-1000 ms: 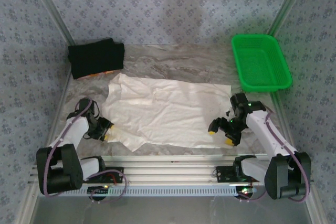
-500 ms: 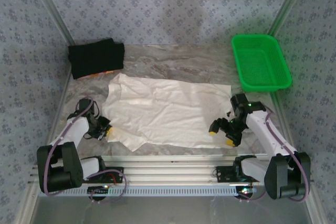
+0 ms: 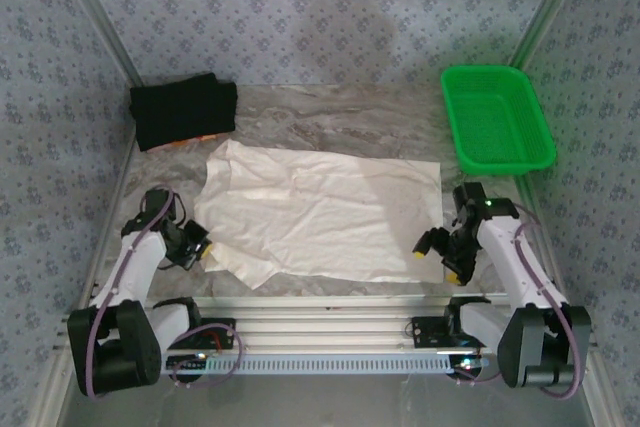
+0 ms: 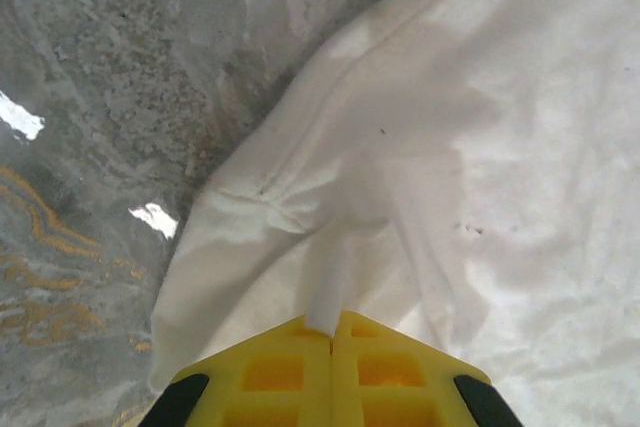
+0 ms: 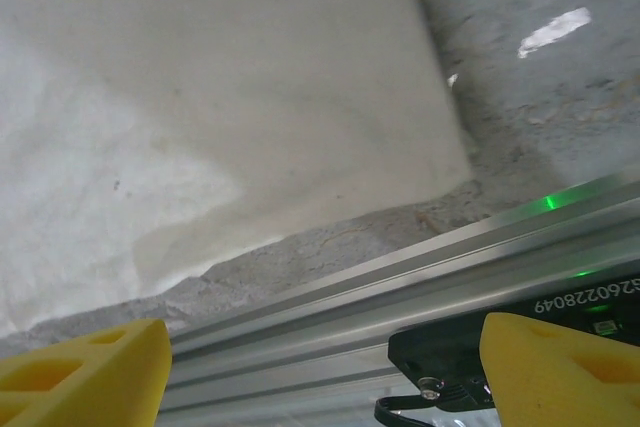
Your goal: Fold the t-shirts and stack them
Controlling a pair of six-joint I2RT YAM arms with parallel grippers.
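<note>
My left gripper (image 4: 332,329) pinches the cream shirt (image 3: 320,212) (jaws closed on its edge). My right gripper (image 3: 447,255) gapes wide, empty.

light: bright, even, from overhead; no dark corners
wall shadow: soft grey blotch on back wall (image 3: 340,32), top view
cloth shadow: dim patch on cream shirt (image 3: 320,212) just ahead of left fingers (image 4: 270,377)
glare: white patches on table (image 4: 90,97), left wrist; one streak far right, right wrist
exposure: cream shirt near blown out in top view, folds faint; black shirt (image 3: 183,110) crushed, no detail
focus: left fingers soft; right fingertips (image 5: 80,367) blurred; cloth fairly sharp
colour cast: green glow on rail (image 5: 400,277)
top view: slightly grainy, frame posts lean outward
</note>
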